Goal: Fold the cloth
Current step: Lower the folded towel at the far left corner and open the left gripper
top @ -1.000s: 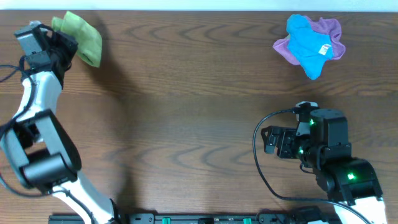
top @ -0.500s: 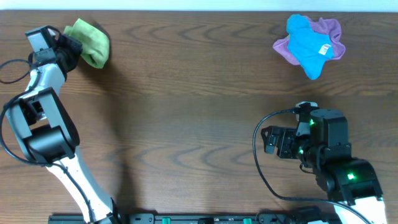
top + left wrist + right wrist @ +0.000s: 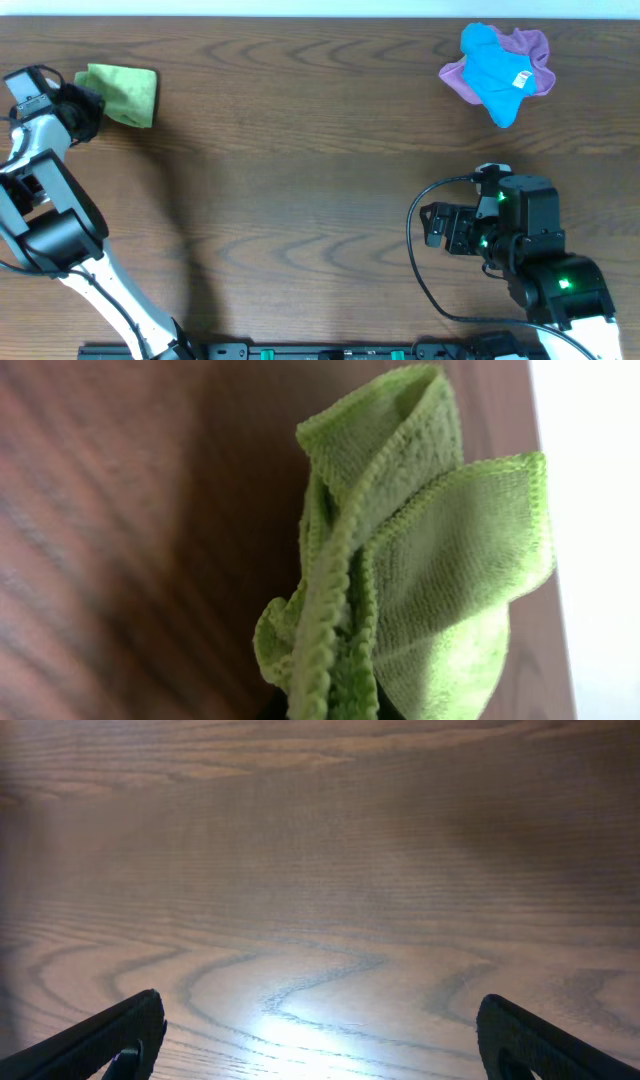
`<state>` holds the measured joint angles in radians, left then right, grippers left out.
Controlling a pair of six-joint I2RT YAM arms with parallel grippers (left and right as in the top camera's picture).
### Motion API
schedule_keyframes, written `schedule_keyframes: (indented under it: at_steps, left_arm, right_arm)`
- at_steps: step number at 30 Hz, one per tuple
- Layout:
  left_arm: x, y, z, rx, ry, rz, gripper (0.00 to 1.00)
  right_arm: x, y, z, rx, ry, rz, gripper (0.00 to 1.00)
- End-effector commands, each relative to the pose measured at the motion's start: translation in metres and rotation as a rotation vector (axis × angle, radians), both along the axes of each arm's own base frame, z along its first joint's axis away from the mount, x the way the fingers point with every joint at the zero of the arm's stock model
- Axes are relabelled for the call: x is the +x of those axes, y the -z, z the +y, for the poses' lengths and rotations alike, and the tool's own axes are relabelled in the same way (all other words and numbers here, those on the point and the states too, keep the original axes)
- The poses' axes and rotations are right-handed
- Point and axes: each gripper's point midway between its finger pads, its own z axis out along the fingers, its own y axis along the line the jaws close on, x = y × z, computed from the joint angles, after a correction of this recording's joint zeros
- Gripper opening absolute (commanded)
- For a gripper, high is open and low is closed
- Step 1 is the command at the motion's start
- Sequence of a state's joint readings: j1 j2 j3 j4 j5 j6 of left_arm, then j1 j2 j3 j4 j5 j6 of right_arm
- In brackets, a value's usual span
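The lime yellow-green cloth (image 3: 122, 94) is bunched at the far left of the table, near the back edge. My left gripper (image 3: 88, 108) is shut on its left end. In the left wrist view the cloth (image 3: 420, 560) takes up the middle of the frame in folded layers that run down between the jaws, and the fingers themselves are hidden. My right gripper (image 3: 432, 226) is open and empty at the front right, with both fingertips (image 3: 320, 1040) spread wide over bare wood.
A bright blue cloth with a white tag (image 3: 494, 70) lies on a purple cloth (image 3: 530, 50) at the back right. The table's back edge (image 3: 320, 17) runs just behind both piles. A black cable (image 3: 415, 260) loops beside the right arm.
My left gripper has swung left and slightly toward the front, dragging the green cloth with it. The right arm has not moved.
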<state>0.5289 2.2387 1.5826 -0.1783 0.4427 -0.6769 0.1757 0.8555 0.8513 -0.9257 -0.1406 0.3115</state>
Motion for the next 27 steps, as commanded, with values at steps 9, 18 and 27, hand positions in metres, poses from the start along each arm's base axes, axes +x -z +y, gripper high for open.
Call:
schedule_keyframes:
  at_steps: [9,18,27]
  left_arm:
    - [-0.002,0.005,0.005,0.041,0.042,0.019,0.24]
    - [-0.018,0.000,0.014,0.035,0.029,0.055,0.95]
    - [-0.052,-0.060,0.023,0.145,0.050,0.096,0.95]
  right_arm:
    - [-0.001,0.002,-0.002,0.007,0.022,0.007,0.99]
    - [-0.001,0.002,-0.002,0.007,0.022,0.007,0.99]
    - [-0.001,0.002,-0.002,0.007,0.022,0.007,0.99]
